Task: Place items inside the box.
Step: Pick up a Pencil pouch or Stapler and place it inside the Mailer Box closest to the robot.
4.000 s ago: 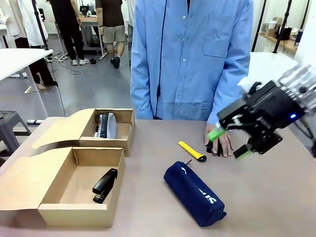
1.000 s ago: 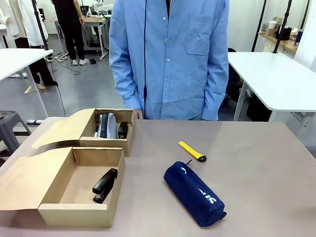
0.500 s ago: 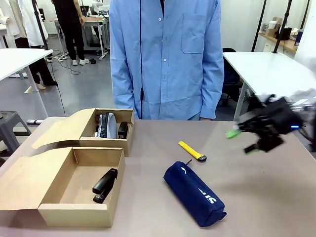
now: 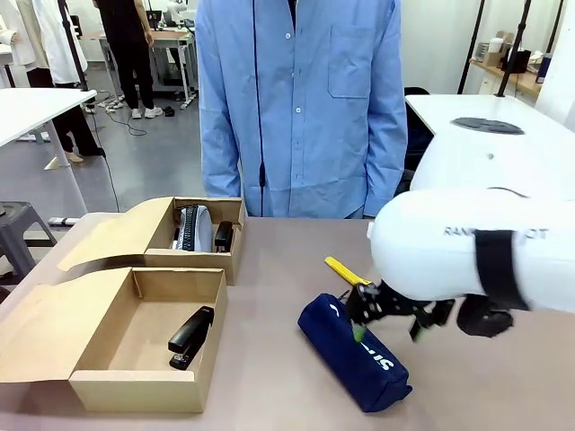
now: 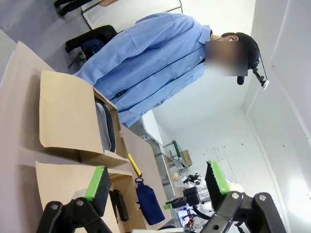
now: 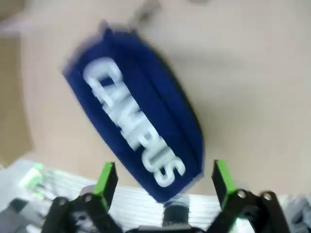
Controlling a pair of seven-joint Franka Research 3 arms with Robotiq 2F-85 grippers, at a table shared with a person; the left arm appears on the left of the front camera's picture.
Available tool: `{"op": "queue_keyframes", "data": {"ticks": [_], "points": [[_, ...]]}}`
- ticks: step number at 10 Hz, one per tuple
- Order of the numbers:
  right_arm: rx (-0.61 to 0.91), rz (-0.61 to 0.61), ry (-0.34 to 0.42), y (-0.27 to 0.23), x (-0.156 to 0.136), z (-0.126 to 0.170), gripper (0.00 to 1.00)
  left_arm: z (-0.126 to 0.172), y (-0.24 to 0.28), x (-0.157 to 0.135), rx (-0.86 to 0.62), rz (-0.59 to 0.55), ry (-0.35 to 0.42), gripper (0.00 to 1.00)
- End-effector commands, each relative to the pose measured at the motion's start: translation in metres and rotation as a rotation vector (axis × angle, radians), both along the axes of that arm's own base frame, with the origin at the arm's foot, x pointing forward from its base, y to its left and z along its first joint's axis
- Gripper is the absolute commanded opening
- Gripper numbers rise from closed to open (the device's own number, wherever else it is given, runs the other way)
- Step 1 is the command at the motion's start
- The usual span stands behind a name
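So the right arm (image 4: pixel 467 242) is on the move, with its fat white link seen just above and behind the claw. The right gripper (image 4: pixel 388 325) is tucked under that link and pointed down, jaws spread wide. In its wrist view the green pads (image 6: pixel 108 176) are seen well apart, one on each side of the claw's middle, on black fingers. The left gripper (image 5: pixel 156 185) is held wide open too, pads facing each other across a big gap. Its wrist is rolled, and the right claw is seen far off past its fingertips.
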State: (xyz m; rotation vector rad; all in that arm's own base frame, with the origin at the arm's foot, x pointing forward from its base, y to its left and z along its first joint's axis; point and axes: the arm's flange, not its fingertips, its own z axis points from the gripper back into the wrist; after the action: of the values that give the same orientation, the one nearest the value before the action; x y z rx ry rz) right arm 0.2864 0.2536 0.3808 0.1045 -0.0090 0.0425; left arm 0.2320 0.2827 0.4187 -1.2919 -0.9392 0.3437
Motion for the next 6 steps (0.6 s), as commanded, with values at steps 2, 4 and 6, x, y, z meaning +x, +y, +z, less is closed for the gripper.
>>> {"op": "queue_keyframes", "data": {"ticks": [2, 4, 6], "points": [[0.068, 0.016, 0.085, -0.003, -0.003, 0.049, 1.00, 0.002, -0.001, 0.001, 0.003, 0.005, -0.030, 1.00], [0.131, 0.020, 0.056, -0.001, -0.006, 0.050, 1.00, 0.002, -0.001, 0.001, 0.003, 0.005, -0.030, 1.00], [0.136, 0.022, 0.042, 0.015, -0.008, 0.039, 1.00, 0.002, -0.001, 0.001, 0.003, 0.005, -0.030, 1.00]]}}
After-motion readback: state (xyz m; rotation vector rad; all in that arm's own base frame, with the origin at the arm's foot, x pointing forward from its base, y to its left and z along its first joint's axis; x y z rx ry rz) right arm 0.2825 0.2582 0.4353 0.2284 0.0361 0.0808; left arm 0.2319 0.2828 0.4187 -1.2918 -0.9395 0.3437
